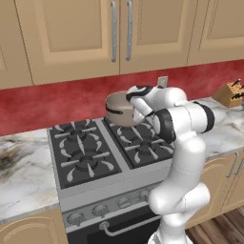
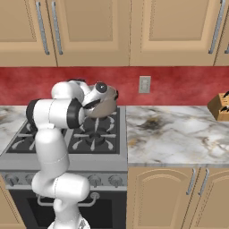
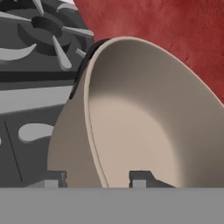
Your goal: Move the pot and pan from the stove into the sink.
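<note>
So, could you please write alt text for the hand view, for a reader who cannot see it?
The brownish-grey pot is seen from very close, its rim wall standing between the two dark tips of the gripper. Behind it lie the stove with its black grates and a red wall.

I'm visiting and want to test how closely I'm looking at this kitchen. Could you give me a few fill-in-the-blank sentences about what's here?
1. The gripper has its fingertips either side of the wall of the ____.
2. The pot sits at the back of the ____.
3. The wall behind the stove is coloured ____.
4. On the marble counter stands a wooden ____ block.

Missing words: pot; stove; red; knife
</note>
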